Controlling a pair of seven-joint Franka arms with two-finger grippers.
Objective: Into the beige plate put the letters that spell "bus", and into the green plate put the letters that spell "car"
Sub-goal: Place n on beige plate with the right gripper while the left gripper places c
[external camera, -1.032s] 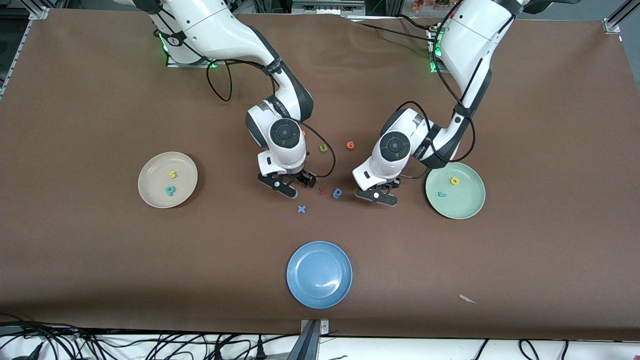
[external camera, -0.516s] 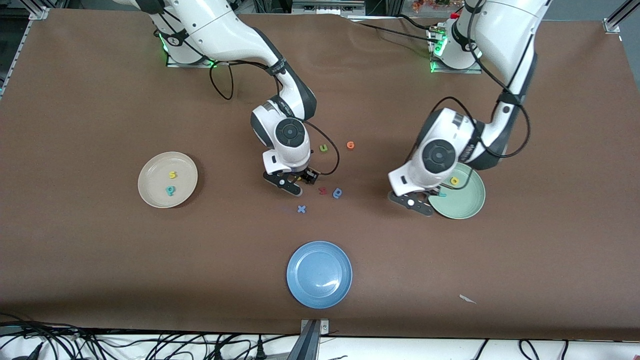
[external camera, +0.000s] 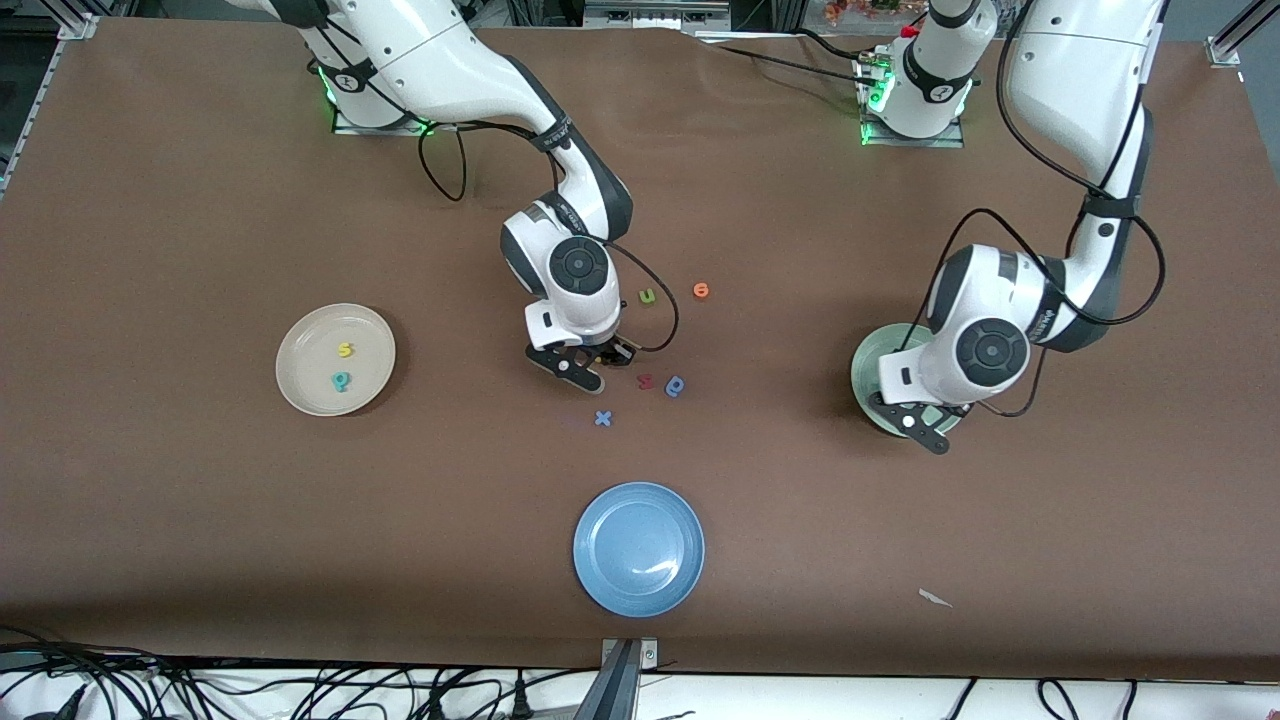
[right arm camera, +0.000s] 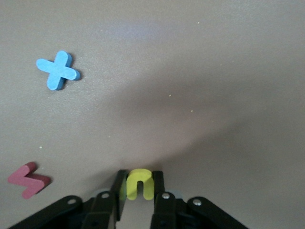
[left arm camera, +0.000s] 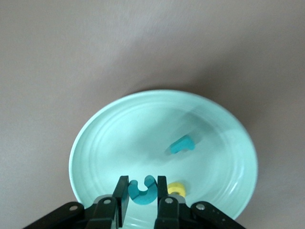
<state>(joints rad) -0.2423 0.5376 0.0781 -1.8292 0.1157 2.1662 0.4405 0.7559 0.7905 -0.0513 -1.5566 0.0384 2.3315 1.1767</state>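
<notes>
Right gripper (right arm camera: 138, 191) low over the table, fingers clamped on the yellow u (right arm camera: 139, 183), its open end toward the wrist. A red z (right arm camera: 28, 179) and a blue x (right arm camera: 58, 70) lie nearby, clear of the fingers. Left gripper (left arm camera: 143, 195) over the green plate (left arm camera: 109, 138), pinching the teal c (left arm camera: 143, 189), opening facing away from the wrist; a teal r (left arm camera: 182, 144) and a yellow a (left arm camera: 177, 188) lie in the plate.

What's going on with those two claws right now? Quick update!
Left claw shut on teal c, over green plate. Right claw shut on yellow u, down at table. Nothing blocking either.
</notes>
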